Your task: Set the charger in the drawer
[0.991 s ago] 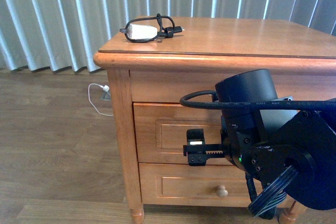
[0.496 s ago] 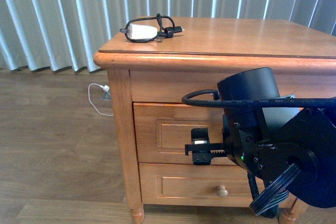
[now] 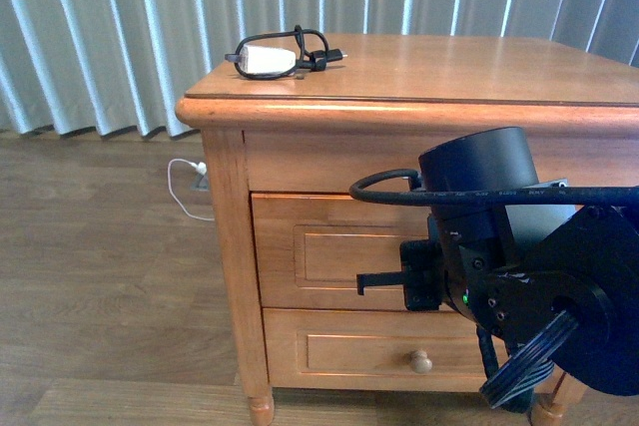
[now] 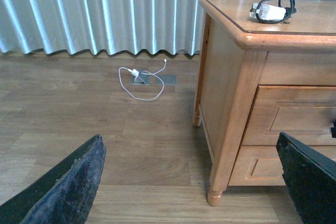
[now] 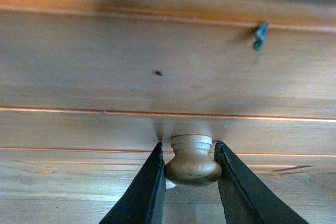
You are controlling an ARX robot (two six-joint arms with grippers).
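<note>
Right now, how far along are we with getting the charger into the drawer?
Nothing finished: the charger lies on the cabinet top. In hand: the right gripper clamps the knob of the closed drawer. Remaining: pull it open, put the charger inside.

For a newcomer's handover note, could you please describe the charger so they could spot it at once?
Find the honey-coloured wooden cabinet before the grey curtain. On its top, near the left edge, lies the charger: a small white block ringed by black cable loops, unlike the thin white cord on the floor.
</note>
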